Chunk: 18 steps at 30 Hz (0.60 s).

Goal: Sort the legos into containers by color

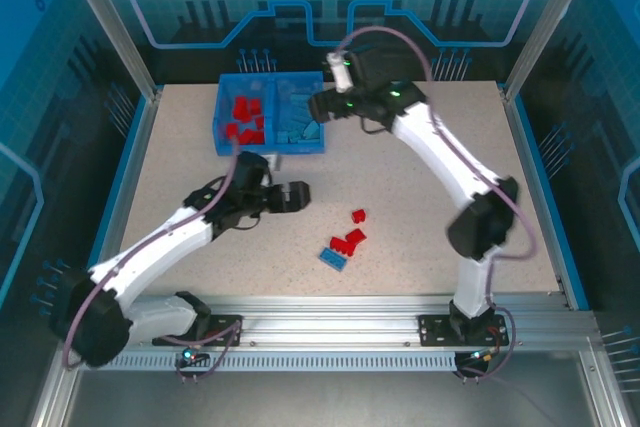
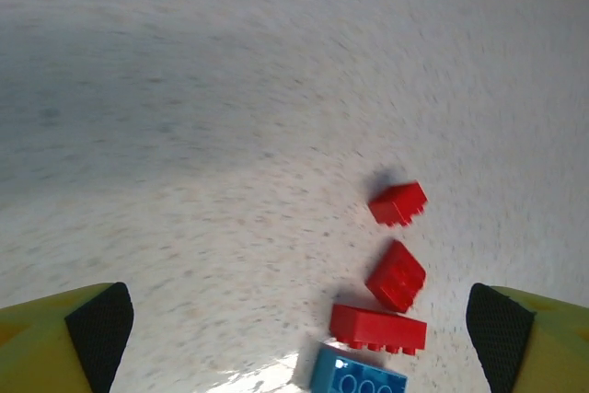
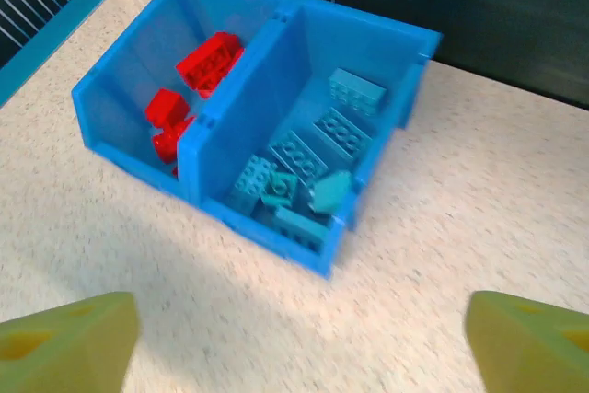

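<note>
Loose legos (image 1: 346,241), three red and one blue, lie mid-tabletop (image 1: 400,272). The left end effector (image 1: 292,195) hovers spread just beside them, seemingly lining up a pick. Farther back, the right end effector (image 1: 325,105) hangs spread and empty above the bin (image 3: 368,43), whose compartments separate red from blue.

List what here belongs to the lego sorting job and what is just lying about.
Belongs to the job:
loose red legos; loose blue lego; blue bin; sorted red legos in its left compartment; sorted light blue legos in its right.

Just there:
table; metal rail at the near edge.
</note>
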{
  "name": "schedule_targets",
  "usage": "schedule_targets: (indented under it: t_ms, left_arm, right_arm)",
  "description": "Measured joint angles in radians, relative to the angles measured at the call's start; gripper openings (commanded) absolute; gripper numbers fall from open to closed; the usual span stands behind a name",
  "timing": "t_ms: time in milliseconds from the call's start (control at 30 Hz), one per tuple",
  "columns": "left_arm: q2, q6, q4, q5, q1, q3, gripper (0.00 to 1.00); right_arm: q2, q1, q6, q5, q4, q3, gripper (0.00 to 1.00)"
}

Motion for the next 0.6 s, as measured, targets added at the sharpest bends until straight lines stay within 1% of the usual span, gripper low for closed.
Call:
schedule_targets:
  t_ms: [133,200,300,400,500,600]
  left_arm:
    - [0.238,0.100,0.003,0.000,-0.138,0.170,0.98]
    - [0.352,0.149,-0.004,0.019,-0.177,0.255,0.98]
    - [0.515,0.237,-0.036,0.065,-0.193,0.381,0.94]
    - [0.640,0.333,-0.078,0.097,-0.192,0.476,0.88]
    - [0.706,0.412,-0.109,0.111,-0.192,0.507,0.82]
    - [0.737,0.470,-0.123,0.113,-0.192,0.510,0.74]
  right_arm:
    - [-0.296,-0.094,0.035,0.008,0.024,-0.345,1.00]
    - [-0.398,-0.126,0.056,0.013,0.020,-0.473,1.00]
    - [-0.507,-0.157,0.096,0.013,0.009,-0.622,1.00]
    - [-0.615,-0.177,0.166,0.053,-0.016,-0.763,1.00]
    - [-0.710,-0.196,0.241,0.078,-0.040,-0.877,1.00]
    - [-0.769,-0.215,0.296,0.083,-0.050,-0.952,1.00]
